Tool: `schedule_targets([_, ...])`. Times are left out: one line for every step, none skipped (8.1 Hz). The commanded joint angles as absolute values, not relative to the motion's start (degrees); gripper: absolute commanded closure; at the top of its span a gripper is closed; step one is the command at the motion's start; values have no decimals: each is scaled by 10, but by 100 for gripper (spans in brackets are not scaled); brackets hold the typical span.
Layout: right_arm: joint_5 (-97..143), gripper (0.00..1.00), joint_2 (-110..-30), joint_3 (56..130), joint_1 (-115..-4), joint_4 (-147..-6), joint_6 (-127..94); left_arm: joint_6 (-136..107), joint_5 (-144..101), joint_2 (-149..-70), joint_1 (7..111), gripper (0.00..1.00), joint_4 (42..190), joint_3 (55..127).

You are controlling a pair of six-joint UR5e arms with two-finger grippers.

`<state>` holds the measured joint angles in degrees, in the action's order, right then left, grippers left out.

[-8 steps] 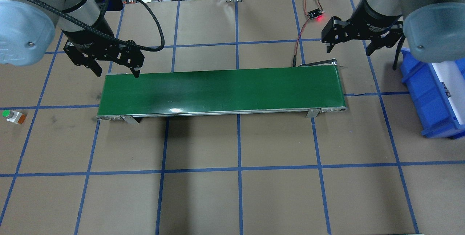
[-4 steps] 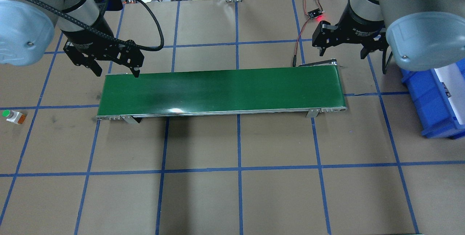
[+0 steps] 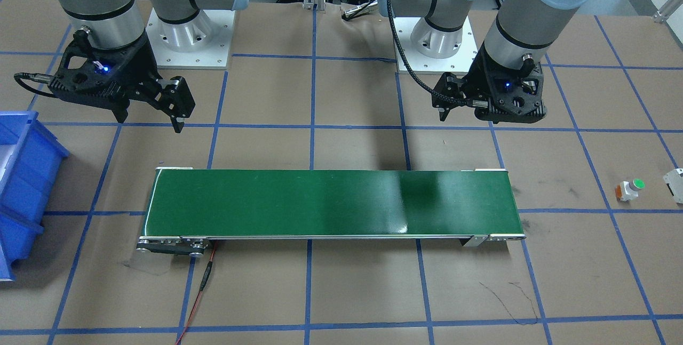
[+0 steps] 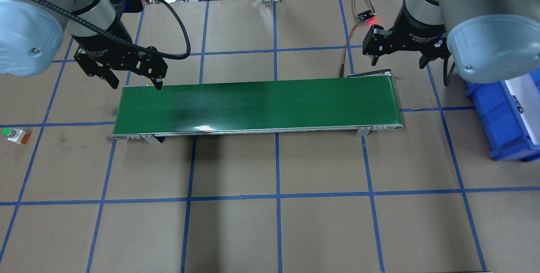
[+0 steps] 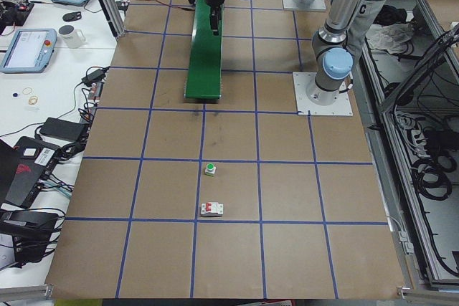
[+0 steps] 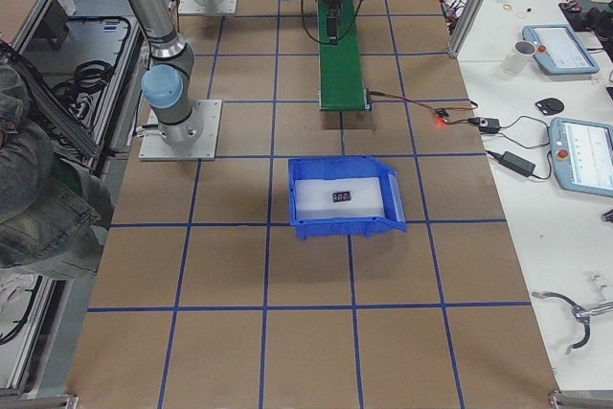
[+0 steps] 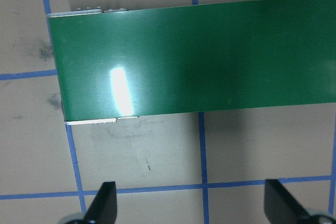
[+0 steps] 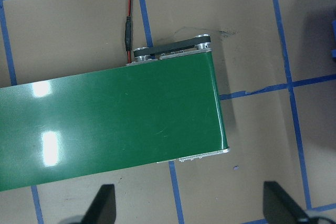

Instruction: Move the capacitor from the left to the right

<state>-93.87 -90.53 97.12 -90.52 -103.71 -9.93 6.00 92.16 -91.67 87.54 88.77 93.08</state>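
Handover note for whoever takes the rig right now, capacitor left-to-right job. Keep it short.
Left gripper: open, empty, hovering near the left end of the green belt.
Right gripper: open, empty, hovering near the belt's right end.
Belt: nothing on it.
Capacitor: not surely seen. A small dark part lies in the blue bin on the right; too small to confirm.
Done: possibly the transfer.
Left: check the bin's contents.

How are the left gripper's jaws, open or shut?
Open. The left gripper holds its fingers far apart in the wrist view, only bare table between them.
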Motion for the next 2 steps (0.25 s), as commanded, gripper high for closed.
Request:
schedule_targets([-940, 0, -913, 971, -905, -1021, -98, 61, 921, -917, 875, 0, 888, 931])
schedule_targets([-940, 0, -915, 971, -905, -1019, -99, 61, 922, -917, 875, 0, 888, 931])
